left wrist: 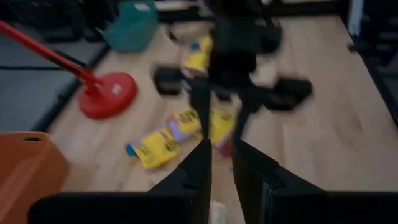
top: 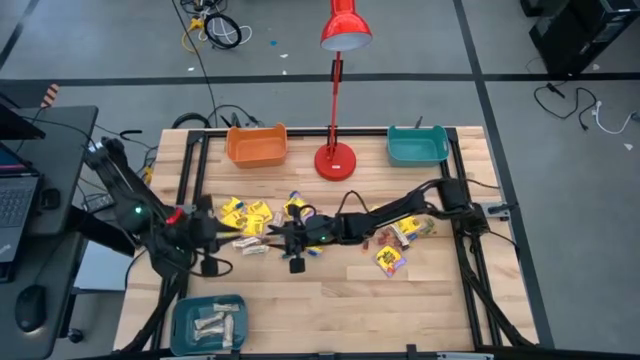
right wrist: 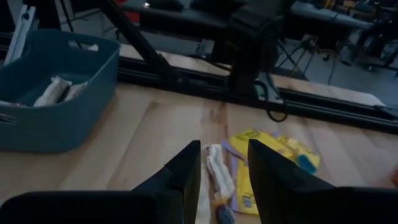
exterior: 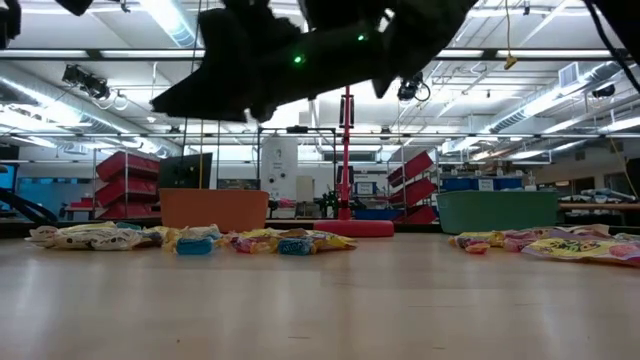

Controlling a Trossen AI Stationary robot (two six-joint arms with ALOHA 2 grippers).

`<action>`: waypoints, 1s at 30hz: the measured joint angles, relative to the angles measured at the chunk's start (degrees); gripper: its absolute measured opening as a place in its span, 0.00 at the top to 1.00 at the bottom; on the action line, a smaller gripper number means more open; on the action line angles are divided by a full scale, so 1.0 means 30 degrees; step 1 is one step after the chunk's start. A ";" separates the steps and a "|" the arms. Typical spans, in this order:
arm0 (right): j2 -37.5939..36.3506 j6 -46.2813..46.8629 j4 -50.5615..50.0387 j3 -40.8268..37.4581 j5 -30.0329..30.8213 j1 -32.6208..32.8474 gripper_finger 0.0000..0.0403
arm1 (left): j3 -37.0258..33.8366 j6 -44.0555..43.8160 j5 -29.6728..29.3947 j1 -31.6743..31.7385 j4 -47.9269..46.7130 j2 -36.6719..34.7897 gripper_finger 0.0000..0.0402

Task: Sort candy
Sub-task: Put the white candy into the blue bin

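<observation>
Counter [top: 330, 300]: pale wood, carrying everything; the high view alone takes in both arms at once.
Lamp [top: 336, 160]: red, its base on the counter's far edge, beyond both pincers.
Orange bin [top: 257, 145]: far side, beyond the left pincer; the left wrist view catches only its corner.
Teal bin [top: 417, 145]: far side, beyond the right arm.
Blue bin [right wrist: 56, 93]: on the near side of the left pincer; the high and right wrist views show the pale bars [right wrist: 59, 89] lying inside it.
Candy [top: 250, 217]: yellow packets scattered between and around the two pincers, with a second cluster [top: 392, 259] beside the right arm; the low view shows these as two flat heaps, well apart.
Left pincer [left wrist: 222, 163]: well above the counter at mid-span, fingers slightly spread, nothing between them; yellow packets [left wrist: 155, 146] lie just ahead.
Right pincer [right wrist: 224, 163]: facing the left pincer across the candy, fingers spread and empty; a pale bar [right wrist: 217, 168] and a yellow packet [right wrist: 264, 162] lie on the counter directly ahead.
</observation>
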 joint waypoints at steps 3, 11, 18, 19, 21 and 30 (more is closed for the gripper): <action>0.0970 0.0033 -0.0015 0.0965 -0.0195 0.0000 0.70 | 0.0000 0.0437 -0.1543 0.0004 -0.0034 -0.0747 0.83; 0.3474 0.0940 -0.0386 0.3537 -0.1169 -0.0007 0.70 | 0.0000 0.0465 -0.4810 0.0000 -0.0268 -0.2161 0.83; 0.5214 0.1802 -0.3821 0.5918 -0.0859 -0.0022 0.65 | 0.0000 0.0749 -0.5291 0.0007 -0.0268 -0.2095 0.83; 0.5225 0.1957 -0.4729 0.6085 -0.0598 -0.0018 0.65 | 0.0000 0.0749 -0.5288 0.0007 -0.0213 -0.2078 0.83; 0.5212 0.2037 -0.5813 0.6175 0.0009 -0.0015 0.64 | 0.0000 0.0753 -0.5291 0.0007 -0.0173 -0.2052 0.83; 0.5188 0.2020 -0.7708 0.6181 0.0506 -0.0012 0.63 | 0.0000 0.0860 -0.5444 0.0073 -0.0188 -0.2022 0.83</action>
